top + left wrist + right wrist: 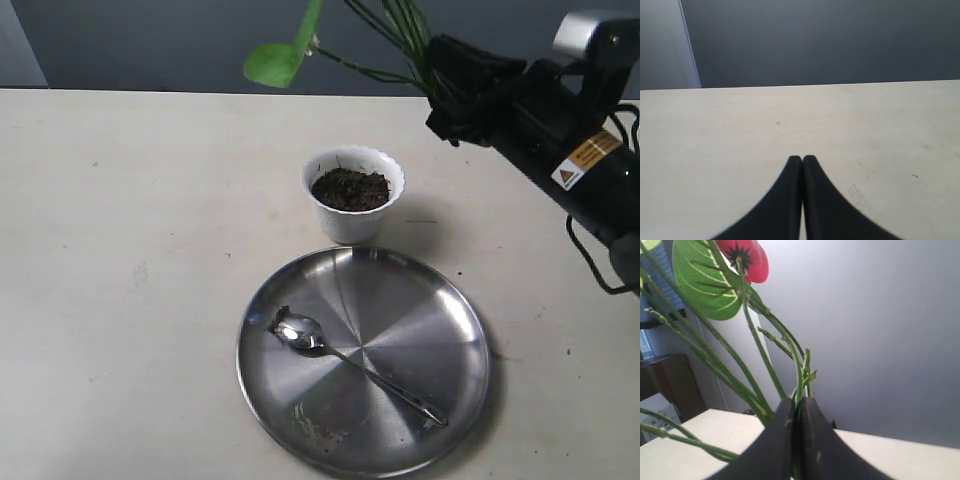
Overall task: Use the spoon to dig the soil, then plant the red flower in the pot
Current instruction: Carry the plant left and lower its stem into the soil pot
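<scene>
1. The right gripper (pixel 448 100) hangs above and to the right of the pot (pixel 352 222), its jaws clenched on the thin green stems of the red flower (pixel 746 260). The leaves and bloom rise past the top of the exterior view.
2. The pot stands on the table (pixel 130 250) just behind the steel plate (pixel 425 315), filled with dark soil (pixel 350 188). The spoon (pixel 345 355) lies on the plate, crumbs at its bowl.
3. The left gripper (pixel 802 161), pressed shut on nothing, is held well above bare table.
4. The slender stems could buckle or slide in the jaws if they meet the soil at a slant.
5. A stem catching the scalloped rim could tip or push the light pot.
6. Whether a hole is dug cannot be told. Seated shallow, the tall sprig may topple on release.
</scene>
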Action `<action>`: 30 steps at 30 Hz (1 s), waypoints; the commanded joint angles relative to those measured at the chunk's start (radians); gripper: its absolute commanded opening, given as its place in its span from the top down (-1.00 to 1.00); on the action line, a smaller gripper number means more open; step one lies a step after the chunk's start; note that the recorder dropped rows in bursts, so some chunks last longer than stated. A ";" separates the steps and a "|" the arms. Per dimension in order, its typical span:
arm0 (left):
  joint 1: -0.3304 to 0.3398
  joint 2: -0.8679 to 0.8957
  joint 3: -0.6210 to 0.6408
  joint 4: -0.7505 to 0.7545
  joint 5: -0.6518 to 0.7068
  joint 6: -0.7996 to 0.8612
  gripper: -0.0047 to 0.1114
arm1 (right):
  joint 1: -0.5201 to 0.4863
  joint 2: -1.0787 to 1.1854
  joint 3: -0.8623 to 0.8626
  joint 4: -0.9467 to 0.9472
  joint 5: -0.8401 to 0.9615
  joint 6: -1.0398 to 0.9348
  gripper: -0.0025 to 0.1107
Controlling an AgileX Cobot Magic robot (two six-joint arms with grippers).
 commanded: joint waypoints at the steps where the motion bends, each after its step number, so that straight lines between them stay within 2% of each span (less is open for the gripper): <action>1: -0.003 -0.002 0.004 0.000 -0.013 -0.002 0.91 | -0.001 0.093 0.033 -0.005 -0.038 0.002 0.97; 12: -0.003 -0.002 0.004 0.000 -0.013 -0.002 0.91 | 0.005 0.136 -0.089 0.073 -0.038 0.270 0.97; 16: -0.003 -0.002 0.004 0.000 -0.013 -0.002 0.91 | 0.059 0.140 -0.129 0.128 -0.038 0.258 0.97; 19: -0.003 -0.002 0.004 0.000 -0.013 -0.002 0.91 | 0.113 0.163 -0.139 0.247 -0.038 0.214 0.97; 23: -0.003 -0.002 0.004 0.000 -0.013 -0.002 0.91 | 0.167 0.234 -0.185 0.255 -0.038 0.139 0.97; 26: -0.003 -0.002 0.004 0.000 -0.013 -0.002 0.91 | 0.177 0.292 -0.232 0.263 -0.038 0.085 0.97; 30: -0.003 -0.002 0.004 0.000 -0.013 -0.002 0.91 | 0.177 0.372 -0.291 0.286 -0.038 0.155 0.97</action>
